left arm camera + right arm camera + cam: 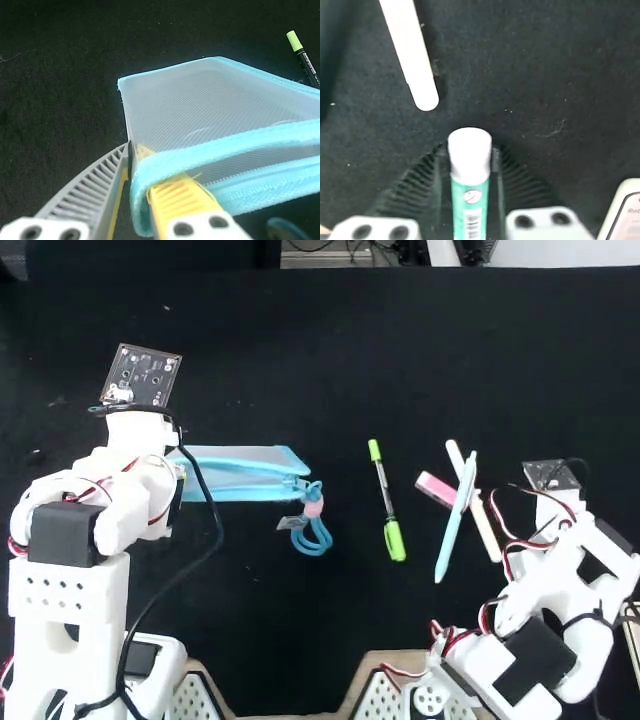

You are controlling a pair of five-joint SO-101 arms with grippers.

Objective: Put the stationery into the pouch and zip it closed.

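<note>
Pouch [210,100] edge sits pinched in left gripper [136,150]; right gripper [469,152] clamps a white-capped green stick [469,200].

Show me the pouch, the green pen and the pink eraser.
pouch [240,461], high view, its pale top face.
green pen [386,502], high view, middle of its black barrel.
pink eraser [435,488], high view, its top face.

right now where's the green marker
In the high view the green marker lies mid-table, between the blue pouch and the pink item.
</note>
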